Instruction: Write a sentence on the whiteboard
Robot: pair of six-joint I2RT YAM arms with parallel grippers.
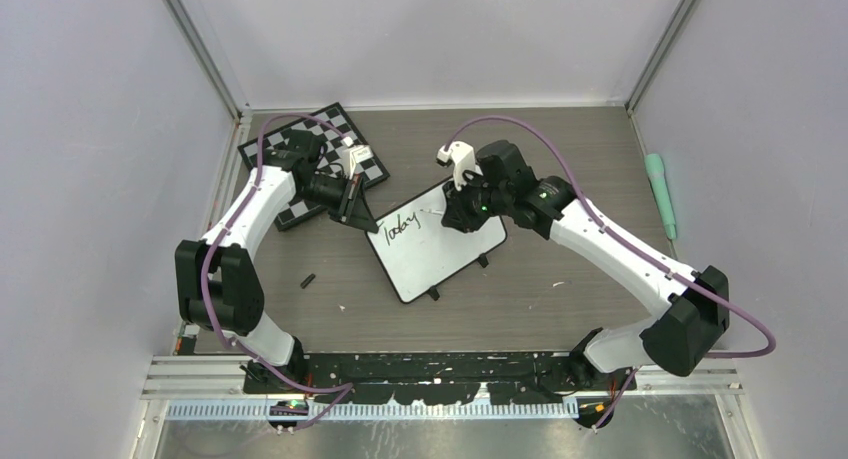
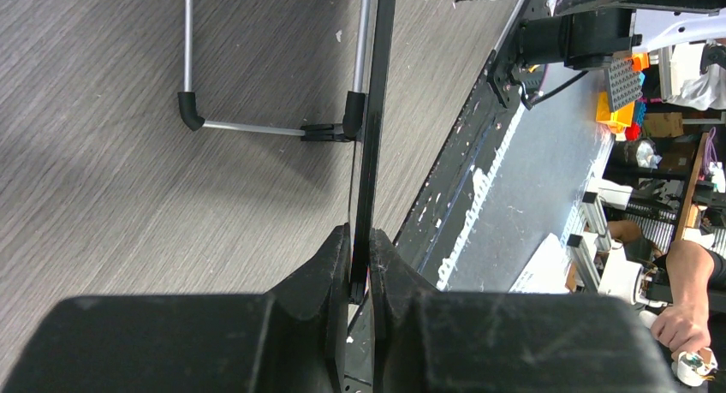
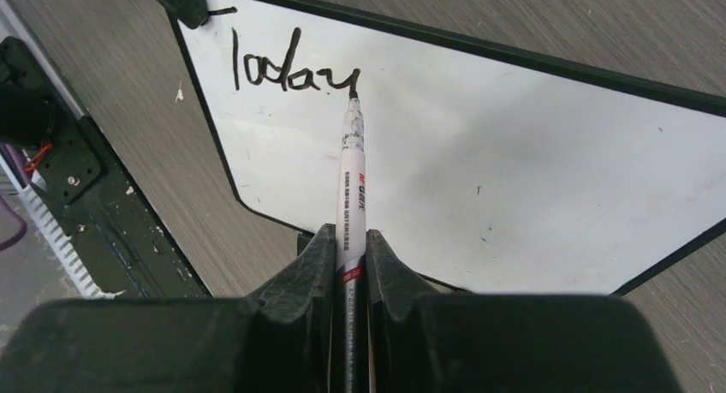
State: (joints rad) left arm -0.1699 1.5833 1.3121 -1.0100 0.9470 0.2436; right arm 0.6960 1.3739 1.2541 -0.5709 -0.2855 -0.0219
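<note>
The whiteboard (image 1: 440, 254) lies slanted at the table's middle, with the black handwritten word "Today" (image 1: 398, 226) near its upper left corner; that is all of the sentence that shows. My left gripper (image 1: 358, 213) is shut on the board's black frame at that corner, seen edge-on in the left wrist view (image 2: 370, 153) between the jaws (image 2: 360, 264). My right gripper (image 3: 350, 239) is shut on a white marker (image 3: 353, 179). The marker's black tip is held above the whiteboard (image 3: 514, 153) near the "y" in "Today" (image 3: 291, 68).
A checkered chessboard (image 1: 300, 149) lies at the back left, partly under the left arm. A small black piece (image 1: 308, 278) lies on the table left of the board. A green cylinder (image 1: 660, 194) rests by the right wall. The board's wire stand (image 2: 248, 128) shows underneath.
</note>
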